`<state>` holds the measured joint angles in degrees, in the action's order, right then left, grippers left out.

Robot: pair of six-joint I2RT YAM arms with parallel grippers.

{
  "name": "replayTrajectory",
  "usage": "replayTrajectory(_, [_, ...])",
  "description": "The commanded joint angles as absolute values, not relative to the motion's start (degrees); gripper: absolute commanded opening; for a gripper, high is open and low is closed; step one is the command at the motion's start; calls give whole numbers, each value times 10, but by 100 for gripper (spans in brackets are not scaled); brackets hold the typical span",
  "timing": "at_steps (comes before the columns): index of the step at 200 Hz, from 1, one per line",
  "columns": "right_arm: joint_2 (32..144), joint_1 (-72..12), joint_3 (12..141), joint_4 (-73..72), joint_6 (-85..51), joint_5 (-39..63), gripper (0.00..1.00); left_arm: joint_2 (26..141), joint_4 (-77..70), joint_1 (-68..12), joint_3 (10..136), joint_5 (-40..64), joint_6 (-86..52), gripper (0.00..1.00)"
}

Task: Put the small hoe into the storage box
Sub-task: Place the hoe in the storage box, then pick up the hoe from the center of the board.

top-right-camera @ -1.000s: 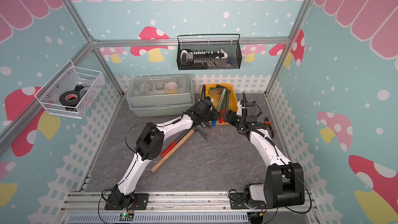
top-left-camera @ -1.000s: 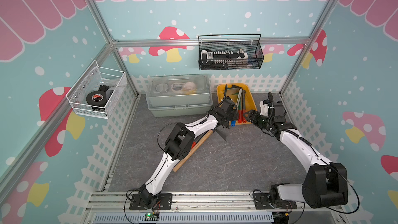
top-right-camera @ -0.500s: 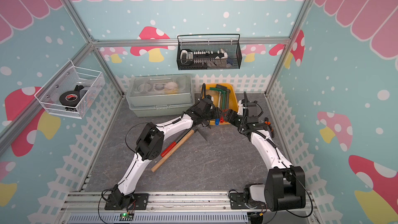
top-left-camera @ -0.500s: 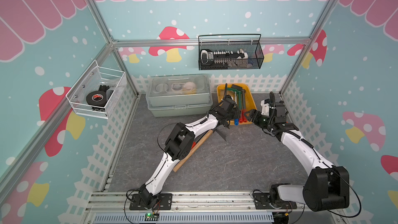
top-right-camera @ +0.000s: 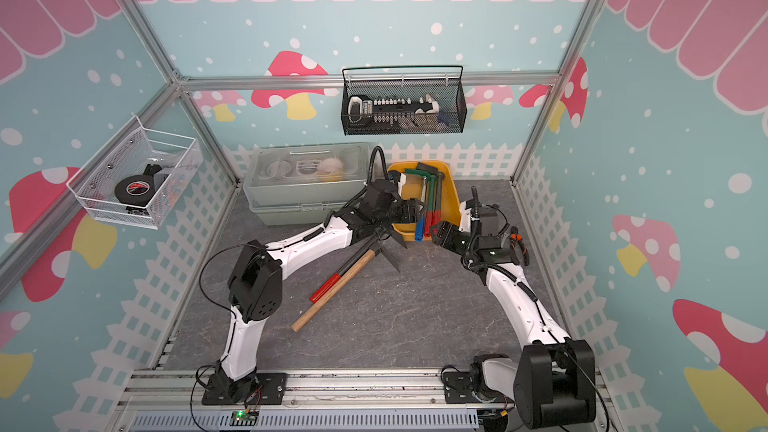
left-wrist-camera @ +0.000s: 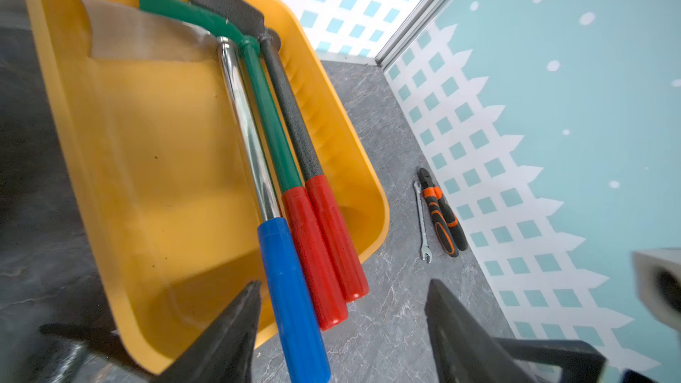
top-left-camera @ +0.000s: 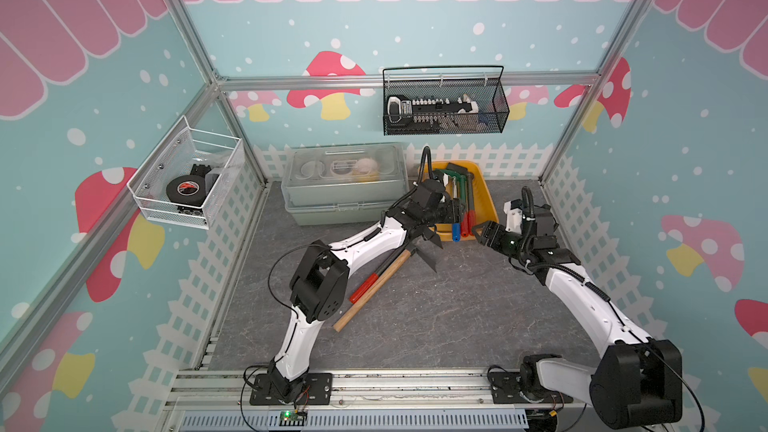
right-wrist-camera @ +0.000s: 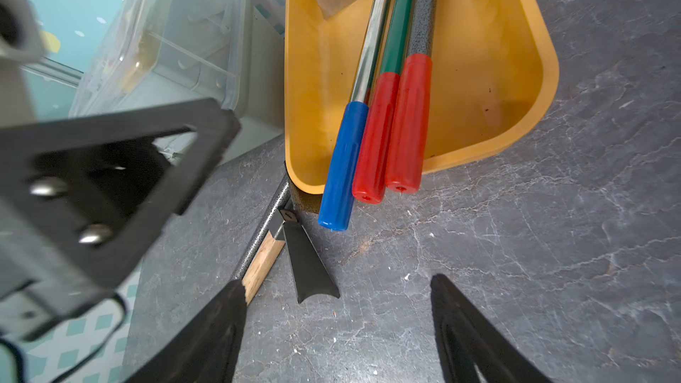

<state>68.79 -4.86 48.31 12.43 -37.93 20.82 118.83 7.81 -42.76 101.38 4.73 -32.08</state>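
Observation:
The yellow storage box (top-left-camera: 488, 197) (top-right-camera: 451, 195) stands by the back fence. Three small hoes lie side by side in it. One has a chrome shaft and blue grip (left-wrist-camera: 287, 281) (right-wrist-camera: 342, 163); the green-shafted one (left-wrist-camera: 272, 130) and the dark grey one (left-wrist-camera: 294, 123) have red grips. All three grips overhang the near rim. My left gripper (top-left-camera: 457, 213) (left-wrist-camera: 344, 283) is open above the blue grip, and neither finger presses on it. Just right of the grips, my right gripper (top-left-camera: 478, 231) (right-wrist-camera: 337, 280) hangs open and empty above the floor.
Two longer hoes lie side by side on the floor under my left arm: a wooden-handled one (top-left-camera: 374, 290) with a black blade (right-wrist-camera: 309, 270), and a red-gripped one (top-left-camera: 365, 284). A grey-green case (top-left-camera: 345, 191) sits left of the storage box. Pliers (left-wrist-camera: 440, 211) and a spanner (left-wrist-camera: 422, 222) lie by the right fence.
My left gripper has opened and let go of the blue-gripped hoe, which has dropped from a tilt to lie flat beside the others. The right gripper has barely shifted.

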Motion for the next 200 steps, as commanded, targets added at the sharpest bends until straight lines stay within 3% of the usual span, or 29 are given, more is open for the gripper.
replayTrajectory(1, [660,-46,465,119,-351,221,78,1143,100,-424,973,41,-270,71])
replayTrajectory(87, [594,-48,391,82,-340,262,79,1001,214,-421,818,-46,-206,72])
replayTrajectory(200, [584,-67,357,91,-322,308,80,855,251,-418,598,-102,-231,72])
